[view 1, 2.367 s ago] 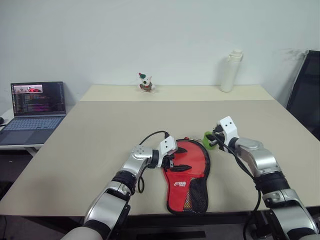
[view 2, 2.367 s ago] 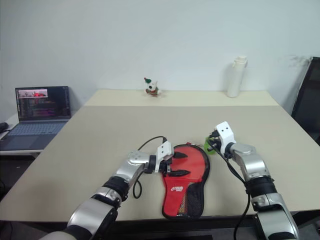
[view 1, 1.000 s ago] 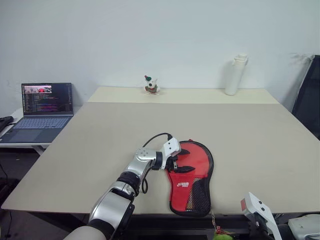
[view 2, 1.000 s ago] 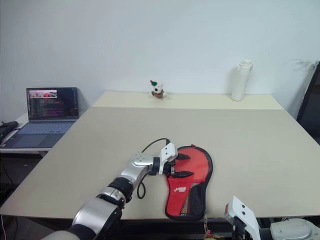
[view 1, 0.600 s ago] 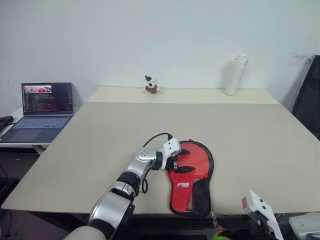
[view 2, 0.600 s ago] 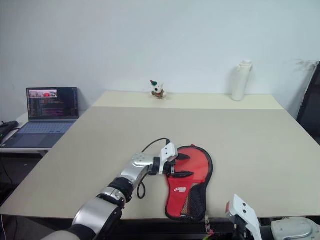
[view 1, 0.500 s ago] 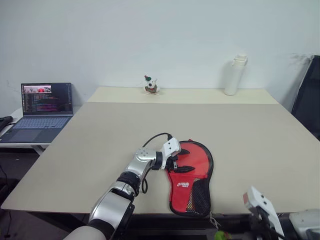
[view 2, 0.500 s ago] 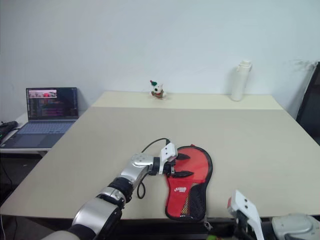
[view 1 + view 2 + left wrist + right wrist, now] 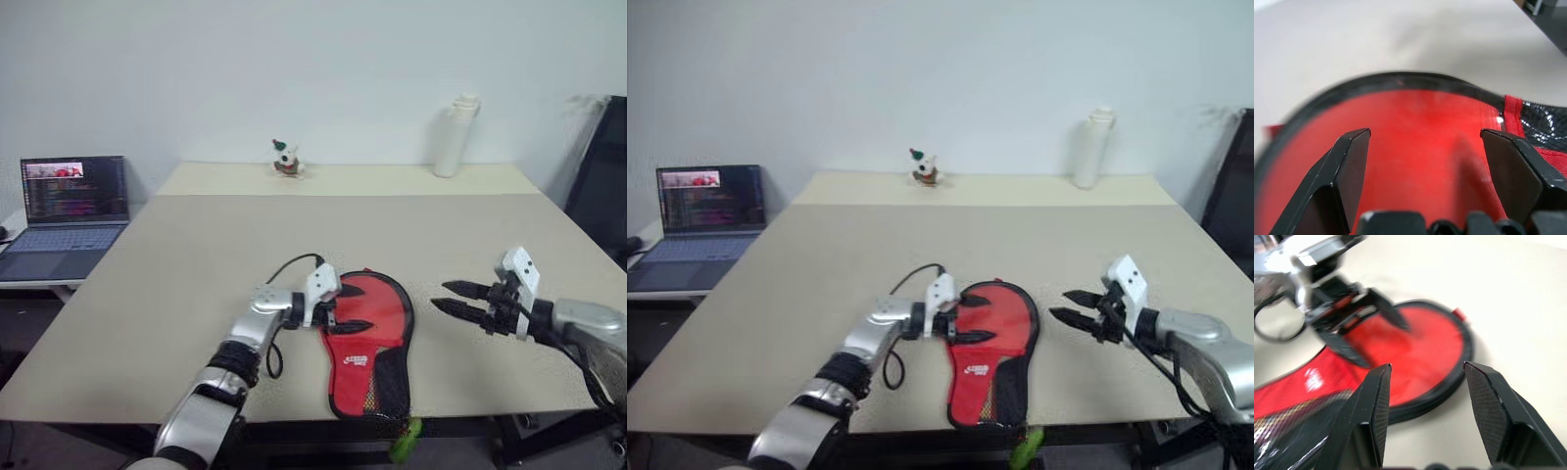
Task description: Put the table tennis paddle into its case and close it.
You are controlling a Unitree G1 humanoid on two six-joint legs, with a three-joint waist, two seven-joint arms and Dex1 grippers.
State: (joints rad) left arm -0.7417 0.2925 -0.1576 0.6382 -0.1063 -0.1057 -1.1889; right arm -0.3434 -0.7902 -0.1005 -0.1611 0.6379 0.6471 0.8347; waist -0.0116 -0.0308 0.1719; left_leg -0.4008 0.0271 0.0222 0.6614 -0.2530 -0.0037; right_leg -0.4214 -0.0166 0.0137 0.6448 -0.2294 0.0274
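The red case (image 9: 367,338) lies flat on the table (image 9: 196,255) with its white logo and black mesh pocket facing up and its narrow end at the front edge. The paddle is hidden. My left gripper (image 9: 355,307) is open, its fingers spread just over the left side of the case's round part, red fabric (image 9: 1425,127) between them. My right gripper (image 9: 440,295) is open and holds nothing, hovering a short way to the right of the case and pointing at it (image 9: 1420,352). A green charm (image 9: 404,441) dangles below the table's front edge under the case.
An open laptop (image 9: 69,206) sits on a side desk at the left. A white bottle (image 9: 451,137) and a small figurine (image 9: 285,159) stand at the table's far edge. A black chair (image 9: 598,176) is at the right.
My right gripper has come up from below the table's front edge to beside the case and has opened; the green charm now hangs free. The left gripper rose slightly. The camera has shifted.
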